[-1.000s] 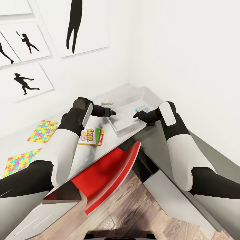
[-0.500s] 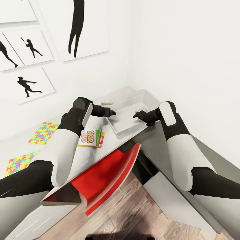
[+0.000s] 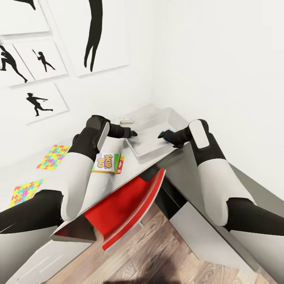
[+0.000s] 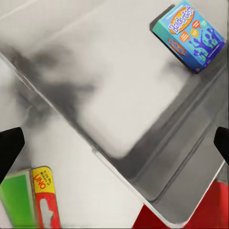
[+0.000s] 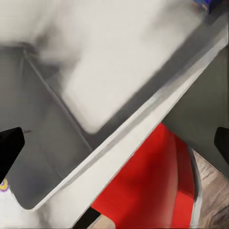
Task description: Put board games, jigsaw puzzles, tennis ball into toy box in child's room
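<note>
The toy box (image 3: pixel 152 136) sits on the table (image 3: pixel 130 173) at the far right corner, against the wall. It is a shallow grey bin with low flared walls. One small blue game box (image 4: pixel 190 34) already lies flat on its floor, at the far right end; the rest of the floor is bare.

Just left of the bin, on the white top, lies the Skip-Bo box (image 3: pixel 106 162), flat, with a thin red-and-yellow Uno box (image 4: pixel 45 196) touching its right edge. Judged by its form, the Skip-Bo box is light, stiff card with a glossy lid, likely to slip under a pinch from above. The sounder hold would be across its short width at an edge, perhaps after sliding it to overhang the table's near side.

Further left lie two jigsaws (image 3: pixel 53 156), flat and well apart from the bin. These look thin and are probably awkward to lift from a flat surface.

The left gripper (image 3: pixel 133 133) hovers above the bin's near left corner, fingers spread wide, holding nothing. The right gripper (image 3: pixel 161 135) hangs over the bin's near right rim, likewise spread and empty; in both wrist views only dark fingertips (image 5: pixel 9 145) show at the frame edges.

A red chair (image 3: pixel 126 205) stands tucked under the table's near edge.
</note>
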You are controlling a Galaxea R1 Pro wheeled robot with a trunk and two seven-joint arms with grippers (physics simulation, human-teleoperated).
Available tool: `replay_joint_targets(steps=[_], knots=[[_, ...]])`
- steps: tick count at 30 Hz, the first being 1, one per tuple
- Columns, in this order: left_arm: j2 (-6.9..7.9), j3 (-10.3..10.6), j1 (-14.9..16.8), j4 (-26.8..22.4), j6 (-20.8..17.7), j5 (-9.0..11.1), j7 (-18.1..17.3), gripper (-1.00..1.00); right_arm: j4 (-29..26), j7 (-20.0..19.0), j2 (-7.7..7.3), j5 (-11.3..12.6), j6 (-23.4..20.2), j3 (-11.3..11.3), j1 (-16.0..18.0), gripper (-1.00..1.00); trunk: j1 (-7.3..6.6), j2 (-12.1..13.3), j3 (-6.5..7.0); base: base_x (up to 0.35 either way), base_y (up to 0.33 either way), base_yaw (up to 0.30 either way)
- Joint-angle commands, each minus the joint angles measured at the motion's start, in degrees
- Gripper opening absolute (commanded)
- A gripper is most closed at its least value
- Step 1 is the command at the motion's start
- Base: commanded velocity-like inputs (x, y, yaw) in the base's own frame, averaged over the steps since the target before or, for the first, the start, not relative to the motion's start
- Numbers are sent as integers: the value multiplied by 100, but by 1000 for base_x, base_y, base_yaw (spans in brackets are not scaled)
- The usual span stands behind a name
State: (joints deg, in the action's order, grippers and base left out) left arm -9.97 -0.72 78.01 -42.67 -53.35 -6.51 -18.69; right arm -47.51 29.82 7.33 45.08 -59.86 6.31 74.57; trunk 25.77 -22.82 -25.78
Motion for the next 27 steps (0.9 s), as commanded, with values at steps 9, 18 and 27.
replay_joint_targets(steps=[9,18,27], knots=[[-2,-7,5,-9,-17,-61,-47,100,-90,60,1,62,-14,19,5,100,2,-10,73,-151,0,0],[-2,-12,4,-13,-17,-61,-47,100,-100,60,-3,63,-14,19,5,100,2,-10,156,-26,0,0],[-2,-29,4,-14,-35,-61,-52,100,-107,60,-10,63,-14,24,5,100,2,-10,238,-3,0,0]])
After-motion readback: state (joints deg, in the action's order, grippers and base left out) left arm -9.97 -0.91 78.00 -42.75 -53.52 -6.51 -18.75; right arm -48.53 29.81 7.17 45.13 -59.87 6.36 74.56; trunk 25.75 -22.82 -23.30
